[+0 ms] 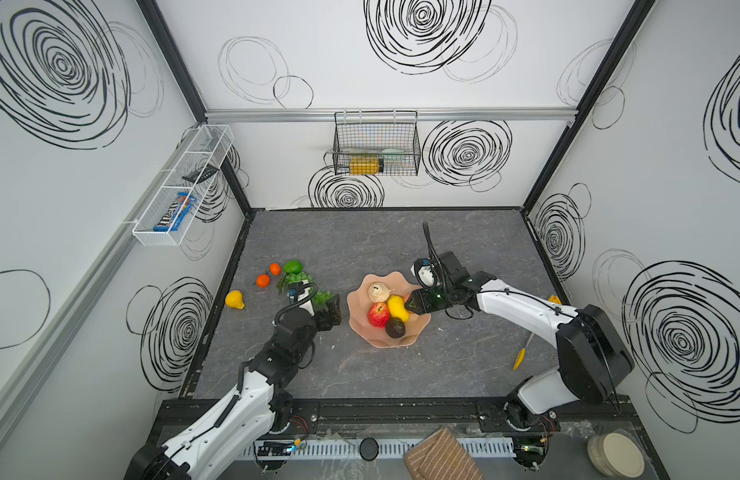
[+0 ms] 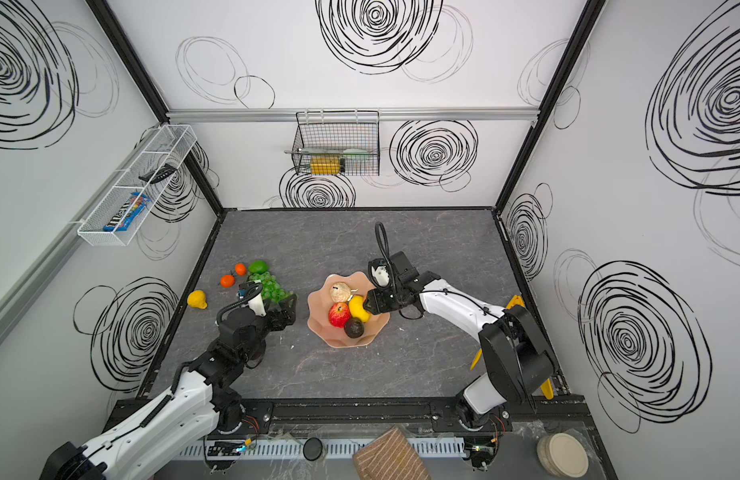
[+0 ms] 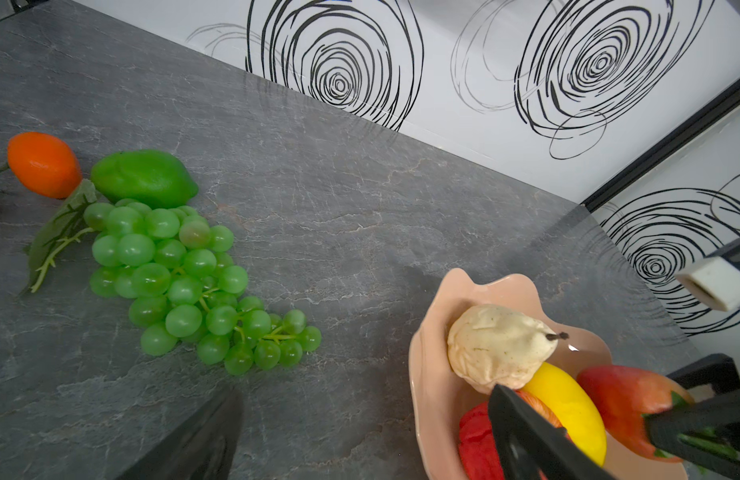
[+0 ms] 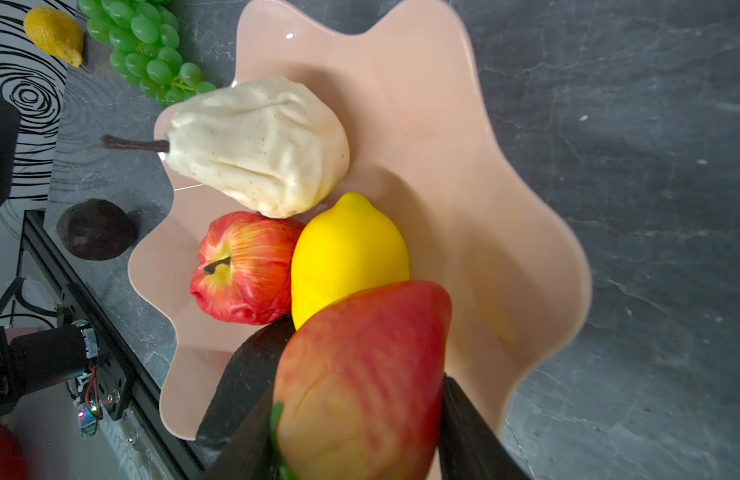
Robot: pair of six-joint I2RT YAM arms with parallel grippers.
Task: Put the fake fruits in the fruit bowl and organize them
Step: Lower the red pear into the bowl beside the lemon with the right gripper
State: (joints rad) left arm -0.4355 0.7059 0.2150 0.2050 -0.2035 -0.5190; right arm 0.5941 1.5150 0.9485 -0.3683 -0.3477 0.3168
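The peach fruit bowl [image 1: 374, 338] [image 2: 337, 338] [image 3: 430, 374] [image 4: 463, 166] holds a beige pear [image 1: 378, 292], red apple [image 1: 378, 314], lemon [image 4: 347, 253] and a dark fruit [image 1: 395, 328]. My right gripper [image 1: 414, 305] [image 4: 355, 419] hangs over the bowl's right side, shut on a red-and-yellow mango-like fruit. My left gripper [image 1: 333, 311] [image 3: 360, 440] is open and empty just left of the bowl. On the table at the left lie the grapes [image 3: 185, 282], lime [image 1: 293, 266], two oranges [image 1: 263, 281] [image 1: 275, 269] and a yellow pear [image 1: 234, 299]. Another dark fruit [image 4: 95, 228] sits outside the rim.
Yellow-handled tongs [image 1: 520, 357] lie at the right by the right arm. A cream lidded container [image 1: 617, 453] and a striped cloth [image 1: 441, 457] sit beyond the front rail. A wire basket [image 1: 376, 143] hangs on the back wall and a mesh shelf [image 1: 181, 187] on the left wall.
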